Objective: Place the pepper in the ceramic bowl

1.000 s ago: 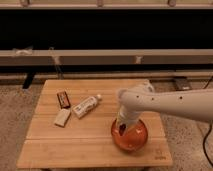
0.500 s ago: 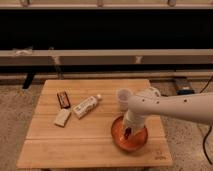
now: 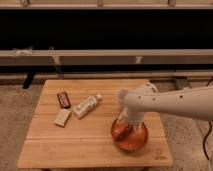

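Observation:
The ceramic bowl (image 3: 136, 142), round, glossy and orange-red, sits on the wooden table (image 3: 75, 145) near its front right. My gripper (image 3: 125, 131) hangs from the white arm (image 3: 170, 102) that reaches in from the right, and it dips down over the bowl's middle. A small dark red shape at the gripper's tip, inside the bowl, looks like the pepper (image 3: 121, 134). The gripper no longer holds it; it rests in the bowl.
A translucent whitish cup (image 3: 123, 95) stands just behind the bowl, next to the arm's wrist. A white labelled bottle (image 3: 85, 106) lies at the table's middle left. A dark snack bar (image 3: 63, 99) and a pale packet (image 3: 62, 117) lie further left.
The arm's wrist has shifted only slightly. The gripper has stayed at about the same height over the bowl. The items on the left have not moved.

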Action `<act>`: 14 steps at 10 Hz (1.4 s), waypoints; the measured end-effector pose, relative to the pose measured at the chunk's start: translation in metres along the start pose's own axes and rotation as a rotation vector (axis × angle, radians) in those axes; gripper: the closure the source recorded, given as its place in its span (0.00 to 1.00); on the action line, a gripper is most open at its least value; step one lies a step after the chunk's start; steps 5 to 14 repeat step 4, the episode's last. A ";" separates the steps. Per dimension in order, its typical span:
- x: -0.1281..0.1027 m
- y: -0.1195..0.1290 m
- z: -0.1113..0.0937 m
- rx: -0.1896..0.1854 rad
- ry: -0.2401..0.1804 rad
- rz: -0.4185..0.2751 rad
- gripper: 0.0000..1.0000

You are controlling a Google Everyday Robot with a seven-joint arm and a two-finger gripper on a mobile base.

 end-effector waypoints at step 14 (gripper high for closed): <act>0.001 0.023 -0.008 -0.019 -0.014 -0.090 0.20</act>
